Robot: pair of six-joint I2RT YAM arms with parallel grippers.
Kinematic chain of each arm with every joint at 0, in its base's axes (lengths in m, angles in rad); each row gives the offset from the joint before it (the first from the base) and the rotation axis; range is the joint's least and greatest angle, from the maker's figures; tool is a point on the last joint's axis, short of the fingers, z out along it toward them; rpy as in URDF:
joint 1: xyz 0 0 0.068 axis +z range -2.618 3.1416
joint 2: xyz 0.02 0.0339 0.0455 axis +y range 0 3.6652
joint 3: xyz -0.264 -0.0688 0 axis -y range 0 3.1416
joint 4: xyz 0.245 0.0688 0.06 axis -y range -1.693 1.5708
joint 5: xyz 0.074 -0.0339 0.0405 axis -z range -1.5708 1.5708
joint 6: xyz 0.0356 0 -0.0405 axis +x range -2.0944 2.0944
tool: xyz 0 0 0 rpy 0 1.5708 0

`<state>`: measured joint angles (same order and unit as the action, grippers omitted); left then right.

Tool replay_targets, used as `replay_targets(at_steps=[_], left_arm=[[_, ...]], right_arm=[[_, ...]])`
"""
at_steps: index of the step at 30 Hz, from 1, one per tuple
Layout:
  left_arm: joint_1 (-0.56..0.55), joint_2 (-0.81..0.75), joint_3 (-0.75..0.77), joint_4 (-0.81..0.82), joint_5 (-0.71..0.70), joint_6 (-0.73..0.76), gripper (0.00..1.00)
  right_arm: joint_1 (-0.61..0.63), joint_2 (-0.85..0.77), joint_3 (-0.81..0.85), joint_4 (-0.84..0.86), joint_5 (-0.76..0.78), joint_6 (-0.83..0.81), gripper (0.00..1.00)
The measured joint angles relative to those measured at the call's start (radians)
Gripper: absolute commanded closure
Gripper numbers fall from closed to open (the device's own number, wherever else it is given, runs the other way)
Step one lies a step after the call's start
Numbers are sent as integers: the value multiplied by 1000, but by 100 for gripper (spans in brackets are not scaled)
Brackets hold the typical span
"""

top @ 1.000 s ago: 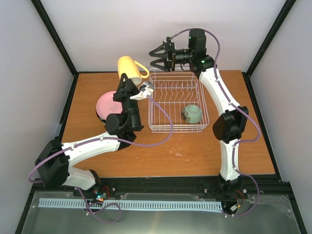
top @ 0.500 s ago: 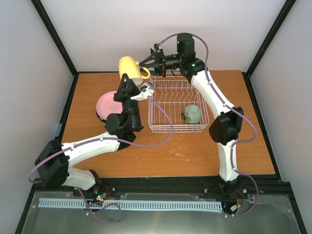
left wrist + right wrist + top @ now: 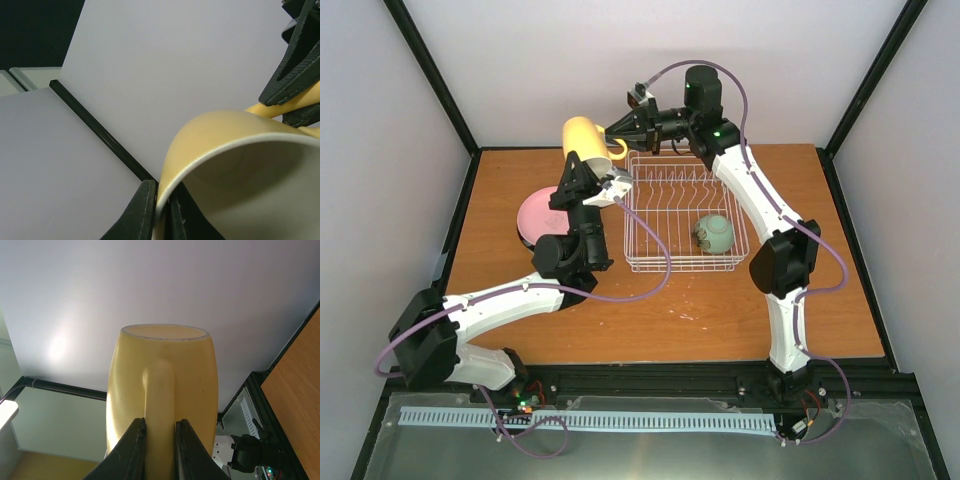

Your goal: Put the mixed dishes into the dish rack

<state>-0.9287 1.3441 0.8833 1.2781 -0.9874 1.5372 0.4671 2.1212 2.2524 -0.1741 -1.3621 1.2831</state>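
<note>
Mug hangs in the air off the rack's far-left corner, well above the counter, w/ both grippers on it. L gripper is nearly closed, pinching the rim from below: one finger inside the mouth, one outside, per its wrist cam. R gripper comes in from the rack side and is closed on the handle, fingers pressed to either flank of it. Mug's long axis is tilted, mouth down toward L gripper, base up and away; handle points right, straight at R gripper. Rack lies right of and below the mug, so R gripper is the nearer one to carry it in. Looks like a handover; L gripper prob. lets go next. Bowl is already in the rack's near-right part. Pink plate sits on the counter, partly hidden by L arm.
</note>
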Motion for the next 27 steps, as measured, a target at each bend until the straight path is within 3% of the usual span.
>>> replay_targets(at_steps=[11,20,23,26,27], left_arm=[[1,-13,-11,-40,0,-53,99],[3,-12,-11,-49,35,-61,99],[3,-7,-11,-55,53,-65,99],[5,-6,-11,-54,60,-68,99],[5,-6,-11,-52,64,-69,99]], right_arm=[[-2,-6,-18,-2,-5,5,94],[-7,-36,-42,-22,7,27,70],[-6,-48,-49,-40,9,26,72],[-6,-54,-51,-55,16,23,95],[-6,-54,-52,-60,15,15,97]])
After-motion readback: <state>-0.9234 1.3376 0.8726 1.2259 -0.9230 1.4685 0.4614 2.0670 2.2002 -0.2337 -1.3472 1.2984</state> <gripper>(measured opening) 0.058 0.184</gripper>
